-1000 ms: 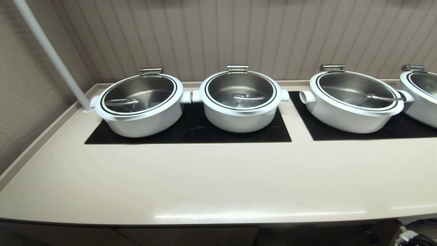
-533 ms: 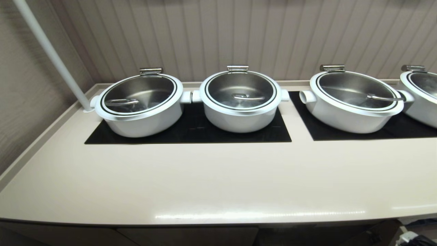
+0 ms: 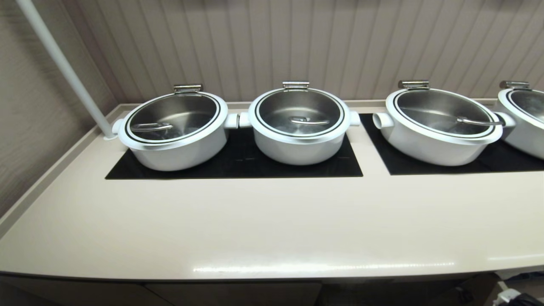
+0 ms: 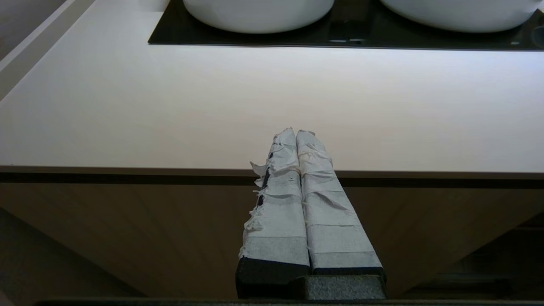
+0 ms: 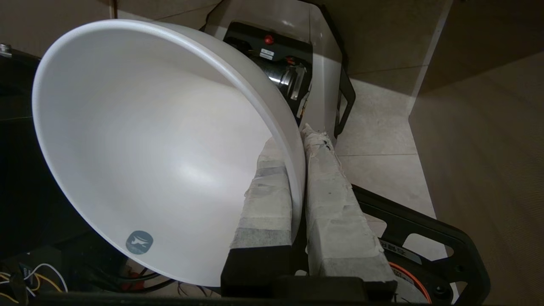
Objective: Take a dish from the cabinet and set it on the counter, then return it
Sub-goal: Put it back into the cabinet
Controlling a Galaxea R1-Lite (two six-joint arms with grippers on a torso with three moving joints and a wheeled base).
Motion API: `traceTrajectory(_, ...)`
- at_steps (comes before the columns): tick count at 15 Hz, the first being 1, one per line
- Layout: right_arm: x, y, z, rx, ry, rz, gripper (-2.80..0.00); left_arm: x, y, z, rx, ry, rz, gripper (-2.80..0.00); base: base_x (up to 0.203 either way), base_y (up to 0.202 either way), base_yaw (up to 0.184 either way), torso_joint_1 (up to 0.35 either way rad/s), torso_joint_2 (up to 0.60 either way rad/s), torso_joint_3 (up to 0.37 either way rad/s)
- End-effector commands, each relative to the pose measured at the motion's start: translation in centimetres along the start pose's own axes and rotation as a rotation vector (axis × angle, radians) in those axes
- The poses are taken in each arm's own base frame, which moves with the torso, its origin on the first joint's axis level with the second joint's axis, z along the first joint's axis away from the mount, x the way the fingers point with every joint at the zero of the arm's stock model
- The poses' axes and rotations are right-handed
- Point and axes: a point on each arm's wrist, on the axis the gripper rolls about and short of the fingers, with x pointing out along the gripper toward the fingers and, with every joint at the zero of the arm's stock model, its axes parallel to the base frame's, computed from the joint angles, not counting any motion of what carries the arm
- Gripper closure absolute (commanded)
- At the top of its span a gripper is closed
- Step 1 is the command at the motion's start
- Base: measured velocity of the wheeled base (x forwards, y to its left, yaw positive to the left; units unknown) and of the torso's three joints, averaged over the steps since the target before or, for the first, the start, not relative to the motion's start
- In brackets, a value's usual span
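In the right wrist view, my right gripper (image 5: 297, 138) is shut on the rim of the dish (image 5: 148, 140), a plain white bowl. One taped finger is inside the bowl and the other is against its outer wall. The bowl hangs tilted on its side, low over the floor, below the level of the counter (image 3: 272, 221). My left gripper (image 4: 296, 132) is shut and empty, parked in front of the counter's front edge (image 4: 170, 170). The cabinet shows only as door fronts under the slab (image 4: 127, 229) (image 3: 233, 293). Neither gripper appears in the head view.
Several big white pots with glass lids (image 3: 174, 127) (image 3: 299, 121) (image 3: 440, 123) stand on black inset panels (image 3: 238, 163) at the back of the counter. A white pole (image 3: 63, 68) rises at the back left. Under the dish lie the robot base (image 5: 280, 55), a black frame (image 5: 425, 229) and floor tiles (image 5: 382, 140).
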Motion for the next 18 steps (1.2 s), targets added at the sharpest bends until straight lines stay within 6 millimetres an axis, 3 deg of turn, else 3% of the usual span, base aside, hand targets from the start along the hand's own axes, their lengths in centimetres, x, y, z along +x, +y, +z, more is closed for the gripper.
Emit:
traceTrajectory(1,0.01,-0.03,-0.15,0.001,0.002,0.001,0.0,0.0,0.0,0.01,-0.001,-0.001,0.002,0.0,0.0,0.0,0.0,0.0,0.0,0.0)
traceTrajectory(18,0.1,-0.11,-0.37,0.005,0.01,-0.001,0.0,-0.01,0.0,0.01,-0.001,-0.001,0.0,0.0,0.0,0.0,0.0,-0.056,0.13,0.064)
